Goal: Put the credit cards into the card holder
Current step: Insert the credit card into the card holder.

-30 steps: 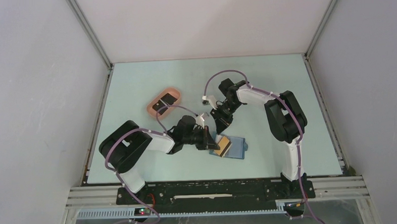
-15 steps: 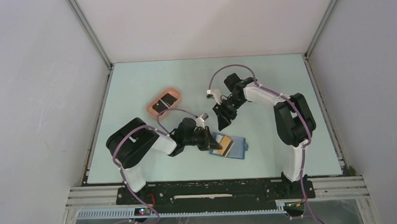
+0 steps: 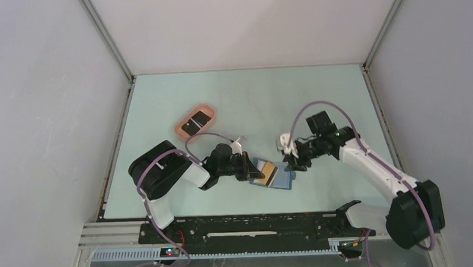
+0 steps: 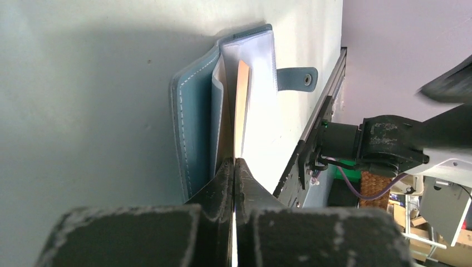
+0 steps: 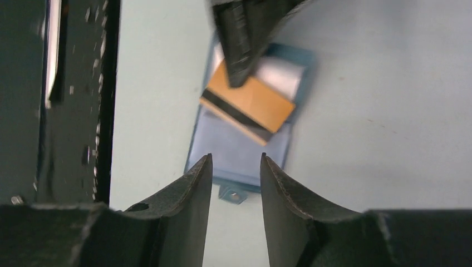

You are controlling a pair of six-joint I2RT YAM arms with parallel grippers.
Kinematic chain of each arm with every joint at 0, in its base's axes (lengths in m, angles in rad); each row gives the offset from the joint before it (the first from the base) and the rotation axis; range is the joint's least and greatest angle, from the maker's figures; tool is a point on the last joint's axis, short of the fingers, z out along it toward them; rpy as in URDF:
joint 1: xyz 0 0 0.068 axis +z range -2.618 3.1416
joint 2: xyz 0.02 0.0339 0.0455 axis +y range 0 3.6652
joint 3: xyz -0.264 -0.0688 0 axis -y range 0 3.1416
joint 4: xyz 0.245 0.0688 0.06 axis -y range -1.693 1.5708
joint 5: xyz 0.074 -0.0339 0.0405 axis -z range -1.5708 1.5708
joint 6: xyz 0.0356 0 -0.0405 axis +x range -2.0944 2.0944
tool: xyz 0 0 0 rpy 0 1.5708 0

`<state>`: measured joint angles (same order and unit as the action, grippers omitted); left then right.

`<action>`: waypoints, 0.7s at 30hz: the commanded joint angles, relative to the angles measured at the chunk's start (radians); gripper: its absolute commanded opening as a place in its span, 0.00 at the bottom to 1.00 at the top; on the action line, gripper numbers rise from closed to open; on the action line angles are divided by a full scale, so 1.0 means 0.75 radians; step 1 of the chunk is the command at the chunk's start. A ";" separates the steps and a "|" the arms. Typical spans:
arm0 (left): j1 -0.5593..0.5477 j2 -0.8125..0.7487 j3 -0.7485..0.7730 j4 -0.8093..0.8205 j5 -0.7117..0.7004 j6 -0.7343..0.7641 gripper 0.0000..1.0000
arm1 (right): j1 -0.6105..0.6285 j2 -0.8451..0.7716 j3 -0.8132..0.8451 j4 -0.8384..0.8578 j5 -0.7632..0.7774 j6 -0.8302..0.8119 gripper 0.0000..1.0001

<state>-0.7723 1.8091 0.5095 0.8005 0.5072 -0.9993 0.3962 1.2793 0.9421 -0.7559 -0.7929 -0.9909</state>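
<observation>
1. Right tool (image 5: 235, 158) hangs released, its two fingers apart with nothing between them, just beside the tab side of the blue wallet (image 5: 239, 153).
2. Straight ahead of its gap, the wallet lies open on the tabletop (image 3: 250, 97) with its snap tab (image 5: 232, 194) nearest the fingertips. Beyond the tab, the orange card (image 5: 249, 103) rests on the inner pockets.
3. That card's long axis runs slantwise across the wallet, not square to a pocket, so I judge it not fully seated.
4. Left tool (image 4: 234, 164) is clenched at the wallet's edge farthest from the right tool. The card's edge and a pocket leaf both run into its seam, and I cannot tell which it pinches.
5. Black cards (image 3: 202, 118) wait in a pink tray (image 3: 179, 125), well beyond the left tool. The left arm is nearer to them, but only the right tool is free.
</observation>
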 commanded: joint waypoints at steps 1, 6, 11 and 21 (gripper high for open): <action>-0.020 0.028 -0.035 0.066 -0.044 -0.030 0.00 | -0.016 -0.132 -0.216 -0.017 -0.055 -0.687 0.46; -0.029 0.045 -0.034 0.087 -0.058 -0.048 0.00 | -0.063 -0.075 -0.222 -0.031 0.050 -0.723 0.43; -0.031 0.055 -0.031 0.094 -0.064 -0.059 0.00 | -0.058 -0.048 -0.266 0.028 0.152 -0.733 0.51; -0.034 0.067 -0.035 0.115 -0.076 -0.080 0.00 | 0.034 0.057 -0.320 0.117 0.342 -0.739 0.60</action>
<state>-0.7898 1.8416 0.5026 0.8677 0.4774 -1.0523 0.3973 1.2945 0.7094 -0.7101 -0.5972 -1.5215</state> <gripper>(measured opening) 0.006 0.597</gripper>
